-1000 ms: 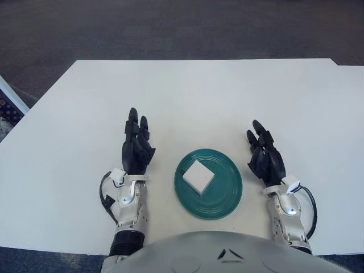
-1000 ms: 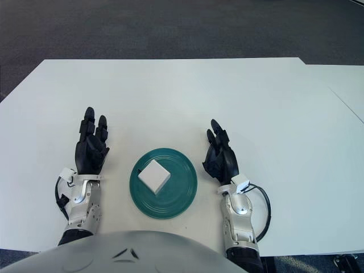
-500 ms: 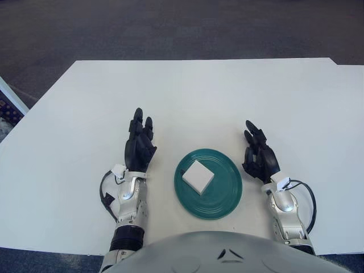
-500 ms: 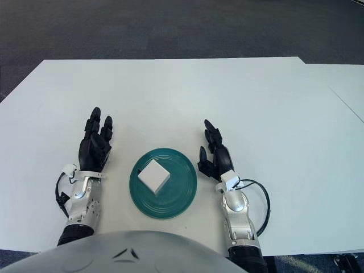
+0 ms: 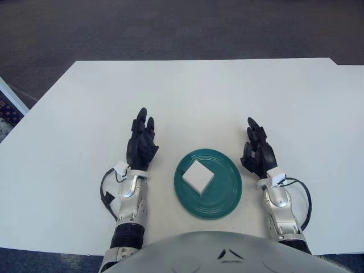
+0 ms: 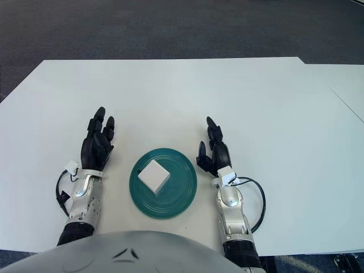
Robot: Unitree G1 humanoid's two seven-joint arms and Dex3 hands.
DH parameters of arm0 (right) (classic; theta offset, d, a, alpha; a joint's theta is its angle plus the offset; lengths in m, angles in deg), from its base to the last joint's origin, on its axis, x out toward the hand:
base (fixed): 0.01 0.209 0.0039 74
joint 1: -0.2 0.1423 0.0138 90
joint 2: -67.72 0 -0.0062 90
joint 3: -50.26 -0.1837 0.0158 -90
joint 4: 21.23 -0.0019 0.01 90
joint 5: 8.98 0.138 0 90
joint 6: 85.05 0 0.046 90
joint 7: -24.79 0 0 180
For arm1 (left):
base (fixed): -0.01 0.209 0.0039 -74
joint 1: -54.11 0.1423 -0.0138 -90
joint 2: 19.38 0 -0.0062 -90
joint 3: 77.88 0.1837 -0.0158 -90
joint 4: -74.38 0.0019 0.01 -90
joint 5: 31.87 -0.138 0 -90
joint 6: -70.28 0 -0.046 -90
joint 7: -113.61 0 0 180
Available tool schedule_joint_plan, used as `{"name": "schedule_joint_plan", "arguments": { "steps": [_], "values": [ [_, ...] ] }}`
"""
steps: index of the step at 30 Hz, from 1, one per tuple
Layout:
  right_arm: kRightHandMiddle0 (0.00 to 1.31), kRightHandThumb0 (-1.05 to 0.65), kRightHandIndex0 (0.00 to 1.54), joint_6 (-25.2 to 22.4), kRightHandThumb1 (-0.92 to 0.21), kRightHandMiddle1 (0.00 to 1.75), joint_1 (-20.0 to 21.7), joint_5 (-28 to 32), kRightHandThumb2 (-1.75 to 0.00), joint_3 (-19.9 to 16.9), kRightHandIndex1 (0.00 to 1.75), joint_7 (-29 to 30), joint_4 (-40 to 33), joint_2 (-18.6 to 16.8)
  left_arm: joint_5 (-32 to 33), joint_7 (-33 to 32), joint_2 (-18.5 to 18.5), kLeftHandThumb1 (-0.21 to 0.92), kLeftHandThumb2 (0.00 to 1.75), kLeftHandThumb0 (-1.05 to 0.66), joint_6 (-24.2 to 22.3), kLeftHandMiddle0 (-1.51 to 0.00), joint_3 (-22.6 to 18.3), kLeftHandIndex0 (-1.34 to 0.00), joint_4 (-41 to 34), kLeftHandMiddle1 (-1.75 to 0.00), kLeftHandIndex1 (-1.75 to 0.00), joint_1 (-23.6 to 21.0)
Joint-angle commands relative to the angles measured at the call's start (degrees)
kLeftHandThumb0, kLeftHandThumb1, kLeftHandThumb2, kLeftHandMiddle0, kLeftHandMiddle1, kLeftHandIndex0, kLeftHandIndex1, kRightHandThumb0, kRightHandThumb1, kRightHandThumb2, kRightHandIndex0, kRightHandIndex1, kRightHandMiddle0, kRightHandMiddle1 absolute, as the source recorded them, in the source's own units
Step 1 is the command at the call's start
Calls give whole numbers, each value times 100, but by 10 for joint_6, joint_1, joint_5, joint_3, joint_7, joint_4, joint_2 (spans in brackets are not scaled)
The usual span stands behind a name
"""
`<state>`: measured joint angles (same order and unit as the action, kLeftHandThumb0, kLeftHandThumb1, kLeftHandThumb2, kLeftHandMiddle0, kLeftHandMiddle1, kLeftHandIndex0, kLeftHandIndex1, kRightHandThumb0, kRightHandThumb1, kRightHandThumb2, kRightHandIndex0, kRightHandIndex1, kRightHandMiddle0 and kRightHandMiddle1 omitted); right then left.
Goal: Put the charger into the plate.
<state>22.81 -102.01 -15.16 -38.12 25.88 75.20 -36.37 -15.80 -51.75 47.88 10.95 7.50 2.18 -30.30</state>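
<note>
A white charger (image 6: 153, 176) is lying inside a teal plate (image 6: 181, 196) that is sitting on a white table (image 6: 239, 96). The left hand (image 6: 96, 148) is showing to the left of the plate and the right hand (image 6: 214, 153) just beside its right rim, both with fingers extended and holding nothing.
</note>
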Motion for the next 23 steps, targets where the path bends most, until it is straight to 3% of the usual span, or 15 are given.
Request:
{"name": "schedule_joint_plan", "arguments": {
  "steps": [1,9,14,19,23],
  "values": [
    [0,-102,0,-31,-92,18,-22,-4,-98,4,0,-1,28,2,-5,6,3,92,83,-105,1,-11,-11,0,77,0,-30,63],
    [0,-102,0,-29,-92,15,-23,-2,-97,7,0,-10,27,9,-17,7,10,92,83,-105,6,-11,-13,0,79,0,-27,62],
    [0,-101,0,-27,-92,13,-22,1,-97,9,0,-15,27,14,-22,1,10,92,81,-105,5,-10,-16,0,84,0,-39,61],
    [0,-100,0,-23,-92,13,-22,-4,-96,8,0,-10,27,16,-37,-4,14,92,82,-105,-1,-9,-12,0,84,0,-35,61],
    [0,-100,0,-15,-92,14,-22,-16,-95,8,0,10,27,12,-56,3,23,92,86,-105,-7,-6,-2,0,78,0,-22,67]
  ]
}}
